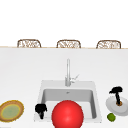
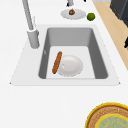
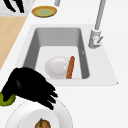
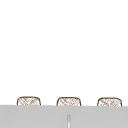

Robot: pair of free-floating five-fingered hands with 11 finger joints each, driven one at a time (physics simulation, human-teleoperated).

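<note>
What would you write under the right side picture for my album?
Right hand hovers over a white plate with a small brown item; another plate and a brown stick lie in the sink.

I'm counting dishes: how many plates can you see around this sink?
3: a white plate in the sink, a white plate right of it under the right hand, a yellow-rimmed plate on the left.

You have a sink [image 1: 67, 83] set in the middle of the white counter [image 1: 25, 70], with its faucet [image 1: 67, 72] on the far rim. In the basin lies a white bowl [image 2: 71, 65], and a brown stick [image 2: 57, 62] leans on the bowl's far edge. A red ball [image 1: 67, 114] sits over the sink's near edge. On the left is a yellow-rimmed plate [image 1: 11, 110], on the right a lime [image 1: 111, 116]. Three wicker chairs [image 1: 68, 44] stand beyond the counter's far side.
</note>
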